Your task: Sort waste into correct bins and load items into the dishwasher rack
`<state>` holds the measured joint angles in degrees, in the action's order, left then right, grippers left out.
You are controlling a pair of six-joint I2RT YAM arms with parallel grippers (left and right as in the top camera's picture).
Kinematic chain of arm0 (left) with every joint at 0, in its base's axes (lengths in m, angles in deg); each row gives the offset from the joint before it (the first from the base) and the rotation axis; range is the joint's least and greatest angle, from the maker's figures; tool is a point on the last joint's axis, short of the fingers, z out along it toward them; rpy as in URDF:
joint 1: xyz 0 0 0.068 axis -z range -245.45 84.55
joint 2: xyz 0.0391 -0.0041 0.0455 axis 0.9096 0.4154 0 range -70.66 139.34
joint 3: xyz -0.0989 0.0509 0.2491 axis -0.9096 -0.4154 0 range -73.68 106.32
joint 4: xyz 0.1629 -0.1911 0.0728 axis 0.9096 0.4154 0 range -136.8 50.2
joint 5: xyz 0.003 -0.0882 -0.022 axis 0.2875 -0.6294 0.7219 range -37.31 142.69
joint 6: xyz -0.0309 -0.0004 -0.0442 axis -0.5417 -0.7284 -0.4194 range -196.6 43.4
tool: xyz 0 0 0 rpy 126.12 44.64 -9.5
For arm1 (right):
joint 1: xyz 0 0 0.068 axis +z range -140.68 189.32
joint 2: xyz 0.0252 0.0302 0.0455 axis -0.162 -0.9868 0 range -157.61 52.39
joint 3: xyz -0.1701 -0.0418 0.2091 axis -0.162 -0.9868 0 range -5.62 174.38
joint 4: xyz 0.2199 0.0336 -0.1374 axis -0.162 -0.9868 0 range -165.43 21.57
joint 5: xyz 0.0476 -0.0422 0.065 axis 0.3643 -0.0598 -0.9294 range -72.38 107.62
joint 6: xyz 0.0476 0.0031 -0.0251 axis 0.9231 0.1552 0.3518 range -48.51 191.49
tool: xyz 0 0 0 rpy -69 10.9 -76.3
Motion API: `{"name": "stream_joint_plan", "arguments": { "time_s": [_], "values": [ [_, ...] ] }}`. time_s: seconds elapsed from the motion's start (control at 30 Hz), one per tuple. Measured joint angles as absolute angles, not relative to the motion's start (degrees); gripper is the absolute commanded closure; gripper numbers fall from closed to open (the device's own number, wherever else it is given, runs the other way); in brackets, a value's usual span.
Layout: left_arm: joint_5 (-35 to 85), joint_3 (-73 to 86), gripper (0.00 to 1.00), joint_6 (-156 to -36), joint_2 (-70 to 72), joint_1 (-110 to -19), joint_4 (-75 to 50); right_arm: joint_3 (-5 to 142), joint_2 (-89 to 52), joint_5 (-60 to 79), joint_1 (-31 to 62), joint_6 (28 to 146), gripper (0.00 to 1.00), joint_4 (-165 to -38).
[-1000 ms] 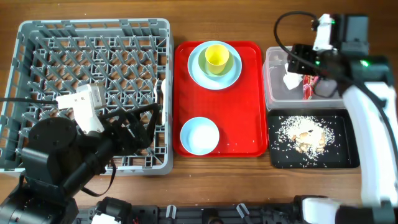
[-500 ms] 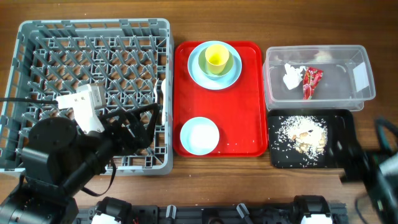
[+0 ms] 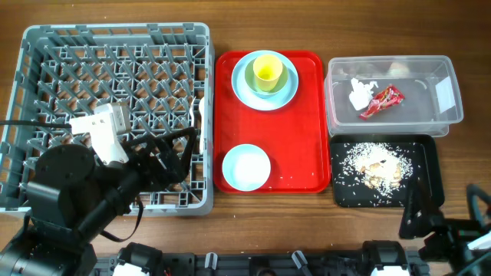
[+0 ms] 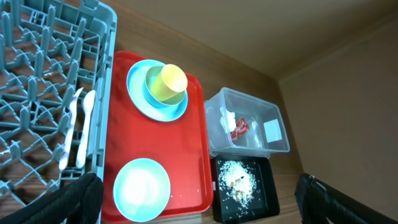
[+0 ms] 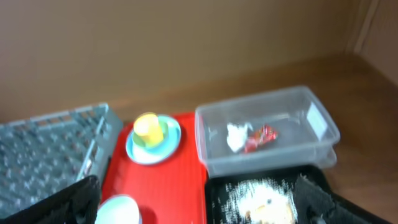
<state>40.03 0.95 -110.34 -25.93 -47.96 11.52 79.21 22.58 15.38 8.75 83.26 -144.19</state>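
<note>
Napkin (image 3: 358, 94) and red wrapper (image 3: 381, 102) in clear tub (image 3: 453, 115), upper right of overhead; rice scraps (image 3: 376, 165) in black tray (image 3: 430, 172) below it | left wrist: left pincer (image 4: 198, 204) spread wide, empty; yellow cup (image 4: 169, 81) and plate (image 4: 138, 87) on red tray (image 4: 186, 149), centre | right wrist: right pincer (image 5: 196, 205) spread wide, empty

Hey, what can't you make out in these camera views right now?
Overhead: the left arm covers the near-left corner of the grey pegged plastic rack, hiding what's there.
Right wrist: blurred throughout, so the scraps in the shallow black tray are a pale smear.
All views: print on the white label of the clear plastic tub is too small.
</note>
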Motion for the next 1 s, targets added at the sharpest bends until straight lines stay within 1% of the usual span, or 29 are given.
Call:
{"name": "stream_joint_plan", "arguments": {
  "time_s": [0.07,0.13,0.3,0.33,0.43,0.5,0.53,0.63,0.8,0.83,0.87,0.9,0.93,0.97,1.0],
  "values": [
    [40.0,1.0,0.0,-110.3,-26.0,-48.0,11.5,79.2,22.6,15.1,8.7,84.8,0.0,-147.1],
    [40.0,1.0,0.0,-110.3,-25.9,-48.0,11.5,79.2,22.6,12.6,8.7,91.0,0.0,-149.4],
    [40.0,1.0,0.0,-110.4,-26.0,-48.0,11.4,79.2,22.6,8.9,8.7,115.9,0.0,-153.2],
    [40.0,1.0,0.0,-110.4,-26.0,-48.0,10.9,79.2,22.6,8.6,8.7,123.7,0.0,-153.7],
    [40.0,1.0,0.0,-110.4,-26.0,-48.0,10.1,79.2,22.6,8.2,8.7,140.9,0.0,-153.8],
    [39.3,1.0,0.0,-110.4,-25.9,-48.0,12.3,79.2,22.6,8.0,8.7,153.7,0.0,-153.8],
    [38.7,0.9,0.0,-110.4,-25.9,-48.0,13.8,79.2,22.6,7.8,8.7,163.2,0.0,-153.8],
    [36.4,-0.1,0.0,-110.4,-25.5,-48.0,18.6,79.2,22.6,6.7,8.7,172.3,0.0,-153.7],
    [34.9,-5.4,0.0,-110.4,-21.3,-47.4,22.0,79.2,22.6,5.6,8.7,178.9,0.0,-155.2],
    [34.7,-6.1,0.0,-110.4,-19.5,-46.9,22.0,79.2,22.6,6.0,8.7,181.9,0.0,-155.4],
    [34.5,-6.4,0.09,-110.4,-18.1,-46.6,21.7,79.2,22.6,6.1,8.7,183.3,0.0,-155.6],
    [34.2,-6.5,0.42,-110.4,-16.8,-46.6,20.9,79.2,22.6,6.1,8.7,185.0,0.0,-155.6],
    [33.8,-6.5,0.71,-110.3,-15.8,-46.6,19.8,79.2,22.6,6.1,8.7,186.3,0.0,-155.7],
    [33.3,-6.5,0.94,-110.7,-14.9,-46.6,18.4,79.2,22.6,6.1,8.7,187.1,0.0,-155.6],
    [33.0,-6.5,0.96,-110.6,-13.8,-46.4,16.4,79.2,22.6,6.2,8.7,187.5,0.0,-155.7]
  ]
}}
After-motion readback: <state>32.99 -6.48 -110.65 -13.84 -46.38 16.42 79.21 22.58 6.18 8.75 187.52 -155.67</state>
